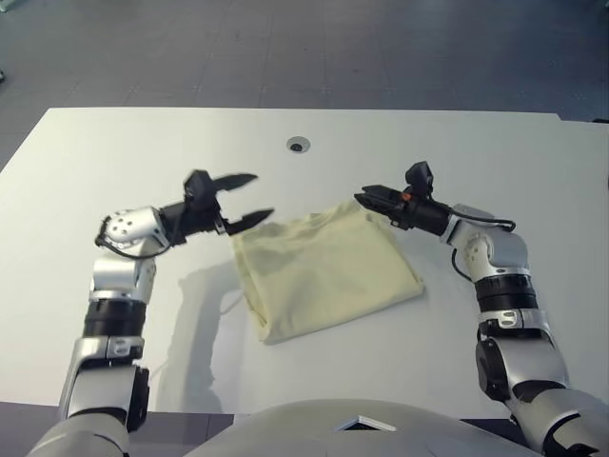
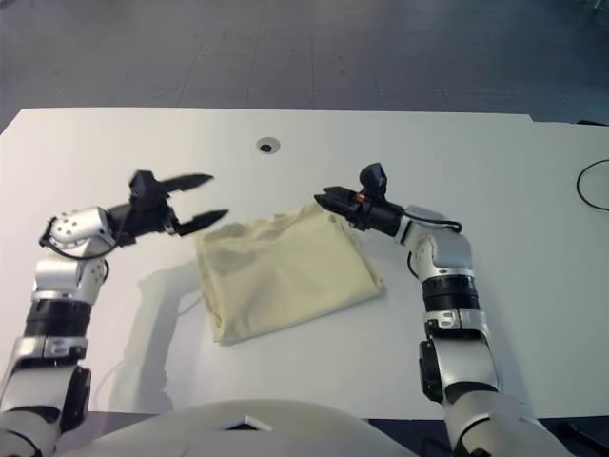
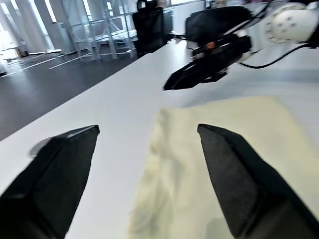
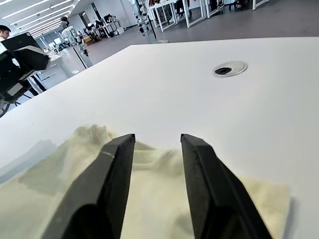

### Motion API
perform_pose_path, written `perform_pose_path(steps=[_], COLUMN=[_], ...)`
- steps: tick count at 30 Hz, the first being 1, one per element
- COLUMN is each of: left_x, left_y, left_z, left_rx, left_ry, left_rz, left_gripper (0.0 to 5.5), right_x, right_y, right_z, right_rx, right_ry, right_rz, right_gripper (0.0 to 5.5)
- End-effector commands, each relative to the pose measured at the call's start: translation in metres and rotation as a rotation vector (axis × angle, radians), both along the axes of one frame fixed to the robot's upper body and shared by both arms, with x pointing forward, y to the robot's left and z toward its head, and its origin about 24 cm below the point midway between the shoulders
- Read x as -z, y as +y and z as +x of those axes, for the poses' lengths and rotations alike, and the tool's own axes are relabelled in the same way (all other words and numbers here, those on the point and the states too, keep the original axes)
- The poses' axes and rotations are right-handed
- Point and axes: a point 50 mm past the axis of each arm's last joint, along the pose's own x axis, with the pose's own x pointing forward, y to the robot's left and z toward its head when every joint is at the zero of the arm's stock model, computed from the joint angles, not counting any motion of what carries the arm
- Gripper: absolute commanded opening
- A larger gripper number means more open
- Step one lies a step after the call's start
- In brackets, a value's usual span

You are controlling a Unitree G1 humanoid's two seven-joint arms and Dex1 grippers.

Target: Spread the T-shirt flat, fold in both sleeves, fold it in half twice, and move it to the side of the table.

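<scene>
T-shirt (image 1: pixel 324 271) is laid folded on the surface (image 1: pixel 476 162). Left end effector (image 1: pixel 264 195) is held wide, right end effector (image 1: pixel 362 194) narrow, both empty.

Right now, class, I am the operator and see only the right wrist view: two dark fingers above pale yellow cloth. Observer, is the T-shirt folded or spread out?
Observer: Folded. The T-shirt lies as a compact, roughly square bundle on the white table, with no sleeves sticking out.
Operator: Which part of it is my gripper over?
Observer: The right gripper is at the bundle's far right corner.
Operator: And the other arm?
Observer: The left gripper is open at the far left corner, one finger close to the cloth's edge.
</scene>
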Motion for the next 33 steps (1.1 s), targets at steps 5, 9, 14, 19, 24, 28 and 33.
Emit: perform_pose_path(steps=[5, 9, 14, 19, 24, 28, 33], left_x=[0.036, 0.057, 0.081, 0.088, 0.087, 0.082, 0.065], left_y=[-0.019, -0.010, 0.006, 0.011, 0.009, 0.007, 0.006], left_z=[-0.047, -0.058, -0.081, -0.086, -0.084, -0.073, -0.057], left_rx=[0.248, 0.280, 0.345, 0.354, 0.368, 0.337, 0.309], left_ry=[0.209, 0.285, 0.397, 0.427, 0.402, 0.339, 0.265], left_rz=[0.132, 0.233, 0.343, 0.361, 0.344, 0.338, 0.315], left_gripper=[2.22, 1.51, 0.73, 0.02, 0.02, 0.02, 0.45], right_x=[0.017, 0.033, 0.034, 0.035, 0.031, 0.018, -0.007], right_y=[0.002, -0.005, -0.022, -0.028, -0.025, -0.016, -0.013], right_z=[-0.013, -0.014, -0.011, -0.010, -0.010, -0.017, -0.018], right_rx=[-0.086, -0.052, 0.017, 0.036, 0.021, -0.074, -0.092], right_ry=[0.049, 0.100, 0.117, 0.127, 0.119, 0.091, 0.039], right_rz=[-0.087, -0.186, -0.203, -0.197, -0.155, -0.083, 0.006], right_gripper=[0.34, 0.00, 0.00, 0.00, 0.00, 0.00, 0.00])
